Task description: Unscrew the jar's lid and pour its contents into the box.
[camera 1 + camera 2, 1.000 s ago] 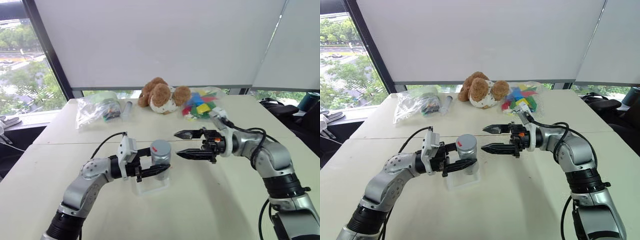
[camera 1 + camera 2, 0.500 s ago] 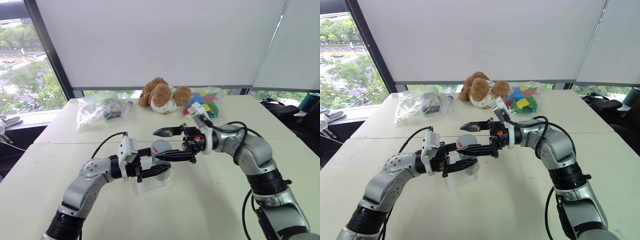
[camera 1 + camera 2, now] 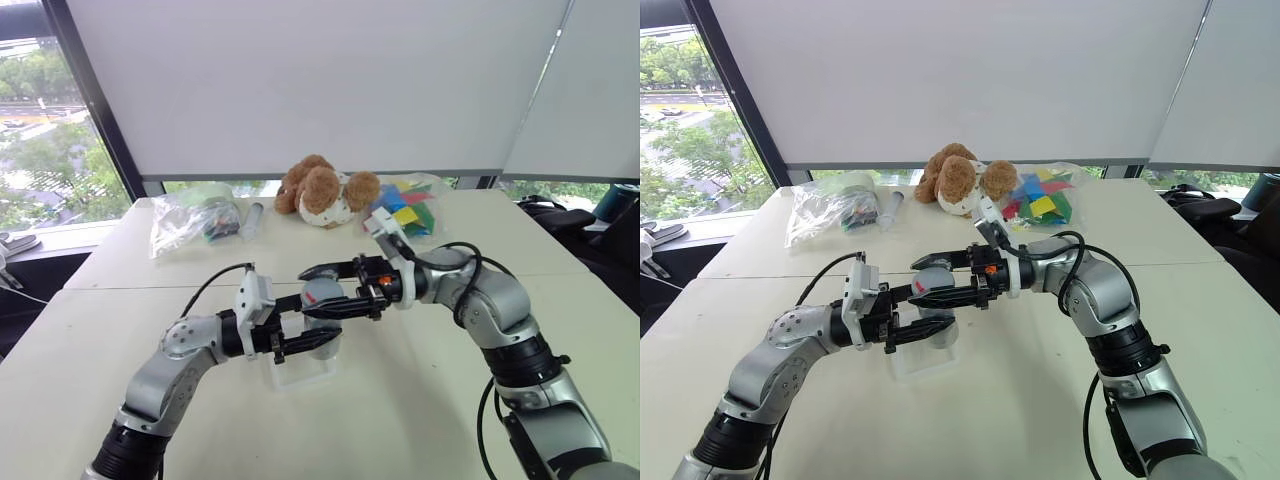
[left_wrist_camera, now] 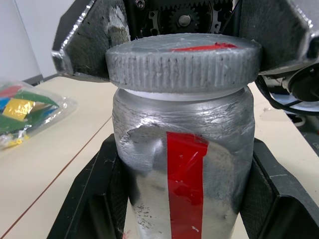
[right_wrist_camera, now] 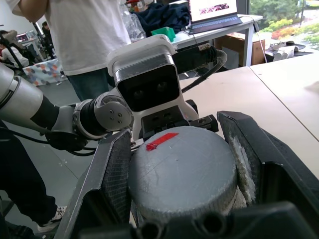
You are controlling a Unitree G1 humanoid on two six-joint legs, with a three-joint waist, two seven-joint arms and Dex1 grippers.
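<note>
The jar [image 4: 182,169] stood upright in the air near the middle of the desk [image 3: 420,400], pinched round its body by the left claw [image 3: 312,338], whose two black fingers [image 4: 94,199] pressed against opposite sides of the silver-grey wall. A red stripe ran down the front of the jar's label. Directly under the jar, the box [image 3: 300,372] sat on the desk, a shallow clear tray lying flat on the pale surface.

The lid [image 5: 182,174] was on the jar, a grey ribbed cap with a small red mark on its top. The right claw [image 3: 322,288] reached in level from the right side and was clamped on the lid, one finger [image 5: 112,174] on each side of the ribbed edge, touching it. The lid looked seated straight on the jar's neck, with a thin white band showing just below it. The contents could not be seen through the jar's opaque wall.

Along the far edge of the desk lay a clear bag of small items [image 3: 195,222] towards the far left corner, a clear tube [image 3: 253,219] just beside it, a brown stuffed toy [image 3: 325,190] near the middle, and a bag of coloured pieces [image 3: 405,210] to the right of the toy. All were well apart from the jar. A person in a white shirt [image 5: 84,35] stood beyond the desk in the right wrist view.
</note>
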